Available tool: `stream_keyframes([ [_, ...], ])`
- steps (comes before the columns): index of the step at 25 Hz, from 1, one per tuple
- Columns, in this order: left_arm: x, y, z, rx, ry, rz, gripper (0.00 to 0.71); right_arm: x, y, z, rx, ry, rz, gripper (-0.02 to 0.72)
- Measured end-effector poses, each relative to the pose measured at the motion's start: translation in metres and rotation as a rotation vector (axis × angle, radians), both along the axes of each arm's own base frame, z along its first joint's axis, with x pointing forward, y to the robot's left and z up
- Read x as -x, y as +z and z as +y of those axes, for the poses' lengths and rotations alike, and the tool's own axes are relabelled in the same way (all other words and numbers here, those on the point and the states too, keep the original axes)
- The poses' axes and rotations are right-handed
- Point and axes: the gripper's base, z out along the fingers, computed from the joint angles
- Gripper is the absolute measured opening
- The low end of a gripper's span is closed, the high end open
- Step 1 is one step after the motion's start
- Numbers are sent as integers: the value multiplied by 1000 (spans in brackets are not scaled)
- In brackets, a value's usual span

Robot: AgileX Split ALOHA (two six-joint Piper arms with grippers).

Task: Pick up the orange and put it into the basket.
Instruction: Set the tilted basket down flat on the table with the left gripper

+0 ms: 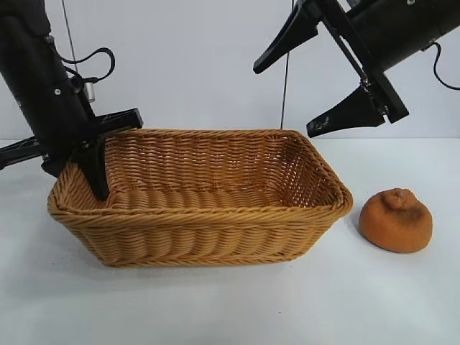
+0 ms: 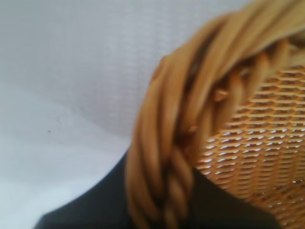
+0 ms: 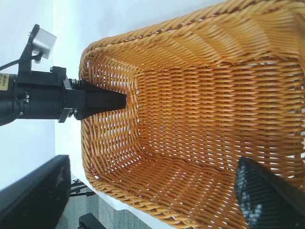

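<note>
The orange [image 1: 396, 220], a dull brownish-orange lump with a knobby top, lies on the white table just right of the basket [image 1: 215, 215], apart from it. My left gripper [image 1: 90, 172] is shut on the basket's braided rim [image 2: 162, 143] at its left end, one dark finger [image 2: 95, 205] on either side. My right gripper [image 1: 284, 100] hangs open in the air above the basket's right end, up and to the left of the orange, with nothing between its fingers [image 3: 267, 200]. The right wrist view looks down into the empty basket [image 3: 190, 38] and shows the left gripper [image 3: 109, 101] at the far rim.
The white table [image 1: 230, 302] runs in front of the basket and around the orange. A plain white wall stands behind. Thin cables hang at the back.
</note>
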Motion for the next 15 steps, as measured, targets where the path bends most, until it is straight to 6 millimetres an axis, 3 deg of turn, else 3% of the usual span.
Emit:
stream_keyframes([
  [9,-7,-1,0,1,16,-74,87,0,0,0,1,0,0,641],
  [15,-6,-27,-1,-13,2,14,87,0,0,0,2,1,0,641],
])
